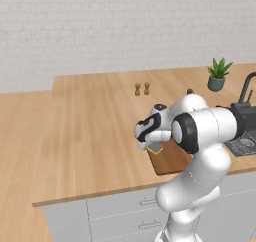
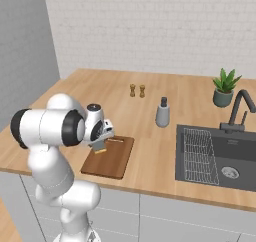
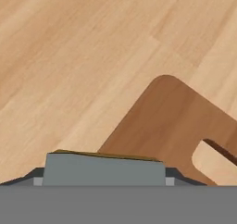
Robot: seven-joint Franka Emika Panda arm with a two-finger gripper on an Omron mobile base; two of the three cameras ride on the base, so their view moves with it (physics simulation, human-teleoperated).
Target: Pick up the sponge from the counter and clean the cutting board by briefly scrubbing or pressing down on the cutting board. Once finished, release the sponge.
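Sponge (image 3: 104, 168) is clamped in the claw (image 2: 100, 145), held over the cutting board (image 2: 114, 160) near its slot-handle end, so it can be pressed straight down. Contact with the board can't be confirmed. Board lies at the bench (image 1: 90, 131) front edge.

White brick wall (image 2: 150, 26) behind; grey wall (image 2: 22, 46) at left. Grey drawers (image 1: 115, 213) below. Dark sink (image 2: 220, 158) with black faucet (image 2: 237, 106), potted plant (image 2: 224, 87), soap dispenser (image 2: 162, 112), two shakers (image 2: 137, 90).
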